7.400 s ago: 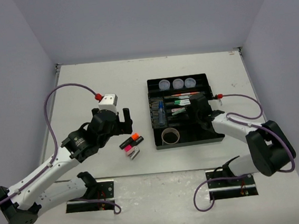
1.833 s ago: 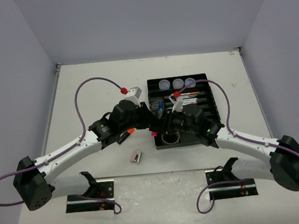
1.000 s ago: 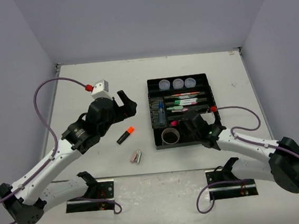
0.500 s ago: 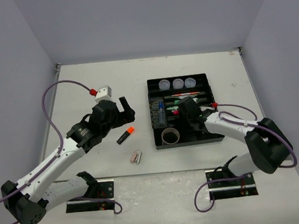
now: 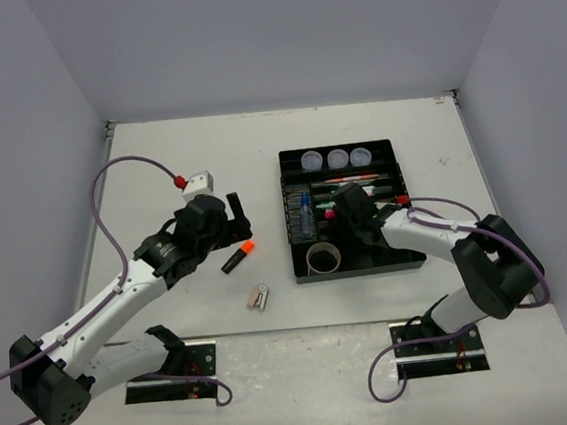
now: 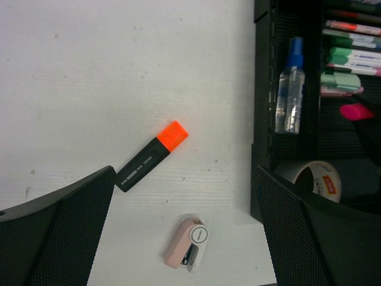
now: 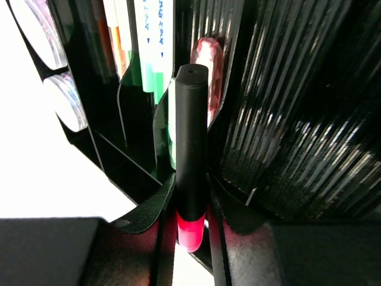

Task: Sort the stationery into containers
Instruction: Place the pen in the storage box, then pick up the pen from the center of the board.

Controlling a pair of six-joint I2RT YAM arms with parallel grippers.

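Nearest the arm bases, the small pink-and-white block (image 6: pixel 187 250) and the orange highlighter (image 6: pixel 152 164) lie on the table (image 6: pixel 89 59), just left of the organiser tray (image 5: pixel 410 262). The left gripper (image 5: pixel 235 209) hangs wide open above them. Further in, the right gripper (image 7: pixel 191 204) is opening on the pink highlighter (image 7: pixel 191 137), poised over a slot beside the green markers (image 7: pixel 156 59). 3 clear tubs (image 5: pixel 337 158) fill the far end. Placing looks under way: next, finish the release, then lift clear.
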